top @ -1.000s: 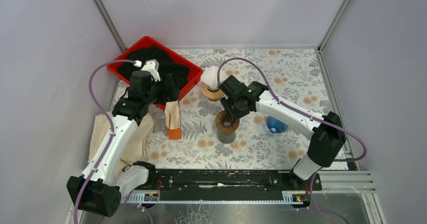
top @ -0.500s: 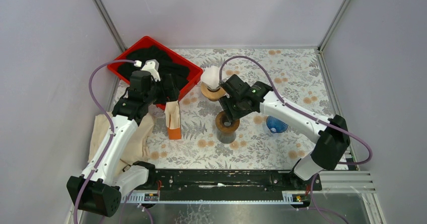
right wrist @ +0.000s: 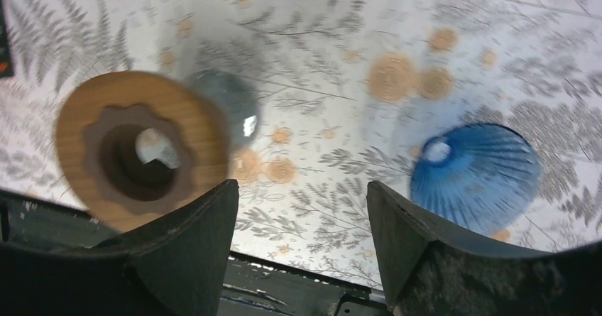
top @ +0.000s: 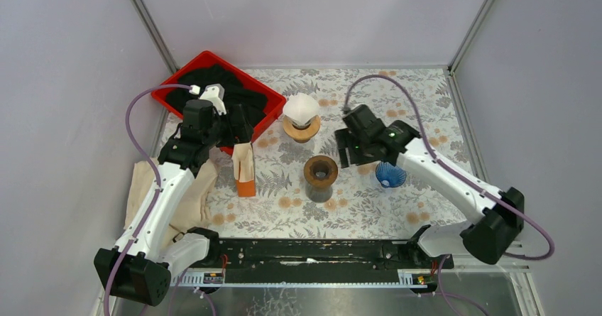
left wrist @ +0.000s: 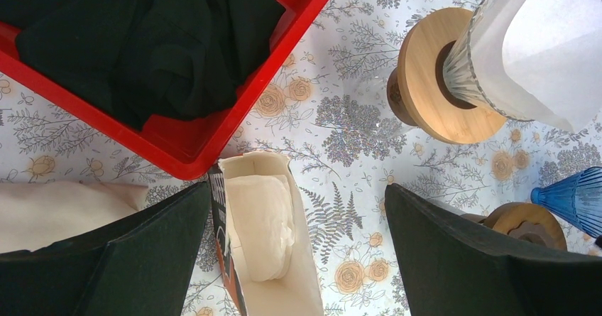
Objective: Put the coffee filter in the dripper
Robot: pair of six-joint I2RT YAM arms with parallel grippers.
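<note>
- Right gripper [right wrist: 299,206] with jaws apart and nothing between them, hanging over bare tablecloth [top: 426,103] between a wooden-ringed stand [top: 320,173] and a blue ribbed cone [top: 390,175], touching neither.
- Left gripper [left wrist: 297,195] spread very wide, empty, poised above an open filter carton [top: 243,167] just beside the red tray [left wrist: 206,145].
- Coffee filter [top: 301,107], a white paper cone, seated in the glass dripper [left wrist: 465,71] with the wooden collar, rear of centre on the table, well apart from both grippers; paper edge rising above the glass rim.
- Tablecloth white, printed with grey ferns and orange roses, covering most of the work surface.
- Red tray at the rear left corner, tilted against the table's edges, filled with crumpled black cloth [top: 227,92].
- Beige cloth [top: 202,188] at the left edge, partly under the left arm.
- Black rail [top: 305,252] along the near edge, with the arm bases towards its ends; bare metal sheet in front of it.
- Pale lilac walls on three sides, plain and matt; aluminium posts [top: 148,21] running up the two rear corners.
</note>
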